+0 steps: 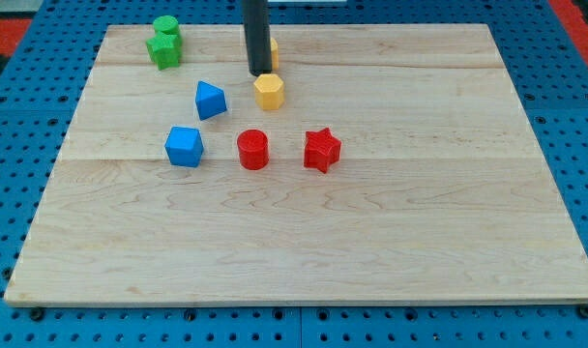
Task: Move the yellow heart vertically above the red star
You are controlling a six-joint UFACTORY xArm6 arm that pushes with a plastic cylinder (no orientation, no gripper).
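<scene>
The red star [322, 150] lies right of the board's middle. A yellow block [273, 53], mostly hidden behind my rod, sits near the view's top; its shape cannot be made out. A second yellow block [269, 91], which looks hexagonal, lies just below it. My tip [259, 73] stands at the upper left edge of this lower yellow block, between the two yellow blocks. Both yellow blocks are up and to the left of the red star.
A red cylinder [253, 150] lies left of the red star. A blue cube [185, 146] and a blue angular block [210, 100] lie further left. Two green blocks [164, 43] touch at the top left. The wooden board [420, 242] rests on a blue pegboard.
</scene>
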